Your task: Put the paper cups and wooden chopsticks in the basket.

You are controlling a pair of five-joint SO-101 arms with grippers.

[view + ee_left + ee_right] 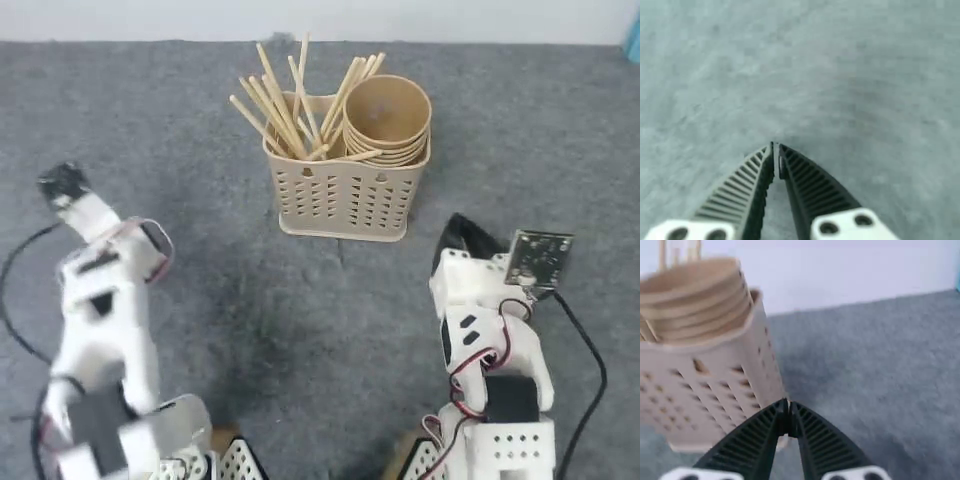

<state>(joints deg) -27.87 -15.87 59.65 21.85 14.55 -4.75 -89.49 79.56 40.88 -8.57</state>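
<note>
The basket [345, 195] is standing at upper centre of the high view, carrying the paper cups [388, 115] at right and the wooden chopsticks [290, 100] at left. I am holding my left pincer [776, 150] and right pincer [788, 407] pressed together, empty, above the worktop [250, 320].

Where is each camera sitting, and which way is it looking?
High view: fixed up high, looking down on the basket holding paper cups and chopsticks; the left arm and right arm both show.
Left wrist view: on the left arm's wrist, facing the gray mat; its own shut jaws show.
Right wrist view: on the right arm's wrist, facing the basket's side and the cups; its own shut jaws show.
Shared: high and right wrist views both show the basket and cups.
</note>
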